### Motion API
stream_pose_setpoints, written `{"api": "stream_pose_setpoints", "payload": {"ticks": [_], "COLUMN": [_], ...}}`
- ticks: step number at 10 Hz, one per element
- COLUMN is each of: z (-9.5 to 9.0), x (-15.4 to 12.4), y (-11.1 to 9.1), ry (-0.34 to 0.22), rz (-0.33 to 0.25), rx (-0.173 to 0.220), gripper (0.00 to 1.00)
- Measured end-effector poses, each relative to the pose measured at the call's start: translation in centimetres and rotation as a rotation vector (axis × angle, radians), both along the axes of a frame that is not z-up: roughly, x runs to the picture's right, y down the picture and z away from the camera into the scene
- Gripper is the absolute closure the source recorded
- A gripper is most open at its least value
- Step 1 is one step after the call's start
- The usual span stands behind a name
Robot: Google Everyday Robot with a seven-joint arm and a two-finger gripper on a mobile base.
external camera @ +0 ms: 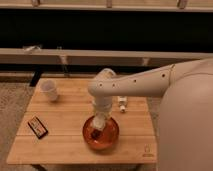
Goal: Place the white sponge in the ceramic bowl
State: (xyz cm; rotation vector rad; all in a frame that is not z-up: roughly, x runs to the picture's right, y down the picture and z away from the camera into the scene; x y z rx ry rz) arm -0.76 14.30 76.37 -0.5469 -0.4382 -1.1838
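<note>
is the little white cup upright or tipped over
Upright: the small white cup stands mouth-up on the wooden table, far from the gripper over the orange-red bowl.

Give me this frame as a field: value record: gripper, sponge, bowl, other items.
gripper: gripper reaches down from the arm, over the inside of the bowl
white sponge: white sponge at the gripper, above the bowl's inside; whether gripped or released cannot be told
ceramic bowl: ceramic bowl, orange-red, upright, near the table's front edge
table: wooden table
white cup: white cup, upright, back left of the table
dark card: flat rectangle with dark border and reddish face, front left
small item: small white object right of the arm, kind unclear
</note>
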Motion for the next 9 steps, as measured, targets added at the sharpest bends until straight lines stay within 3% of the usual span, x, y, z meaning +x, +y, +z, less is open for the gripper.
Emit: {"api": "stream_pose_setpoints", "payload": {"ticks": [3,4,9], "z": [0.1,0.1,0.3], "x": [1.2,1.6,1.8], "y": [0.9,1.1,1.4], "ry": [0.027,0.033,0.038], "rz": [0.031,0.037,0.05], "rx": [-0.011,-0.012,-0.011], "gripper": [0.29,0.23,0.2]}}
